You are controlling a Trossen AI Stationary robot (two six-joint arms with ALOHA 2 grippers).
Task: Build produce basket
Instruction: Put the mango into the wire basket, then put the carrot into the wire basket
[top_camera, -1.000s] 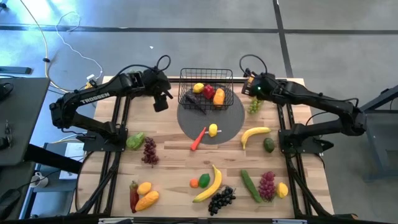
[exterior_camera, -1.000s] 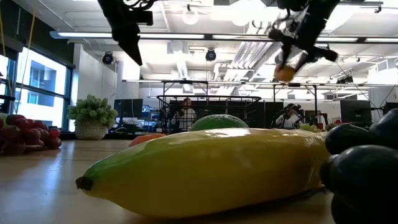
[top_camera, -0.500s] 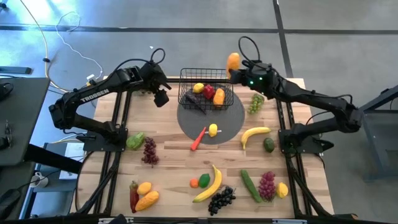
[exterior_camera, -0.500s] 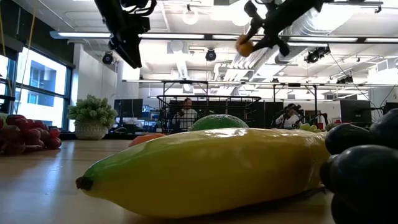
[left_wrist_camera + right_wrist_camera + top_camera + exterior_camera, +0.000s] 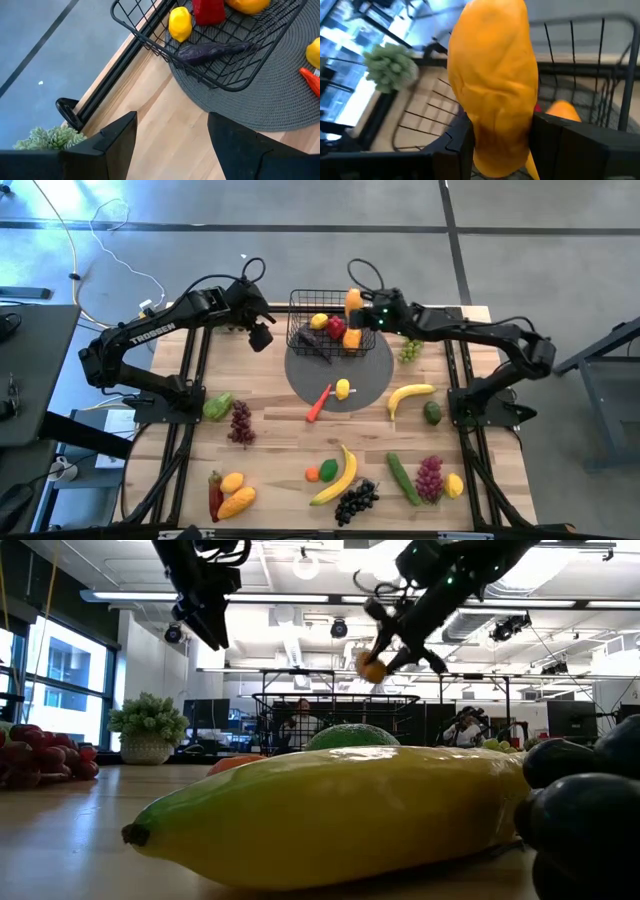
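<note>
Produce first: the orange pepper (image 5: pixel 492 85) sits clamped between my right gripper (image 5: pixel 355 313) fingers, closed on its lower body, its smooth bulk rising past my fingertips. I judge it light, hard plastic, slick-skinned; a hold across the middle suits it best. Basket (image 5: pixel 300 305) lies directly under my right fingers, with a lemon (image 5: pixel 319 321), a red pepper (image 5: pixel 335 328) and another orange piece (image 5: pixel 352 336) inside. My left gripper (image 5: pixel 259 337) hangs parted and empty, basket rim just beyond its fingertips. Remaining produce lies scattered mostly on the near side of both.
</note>
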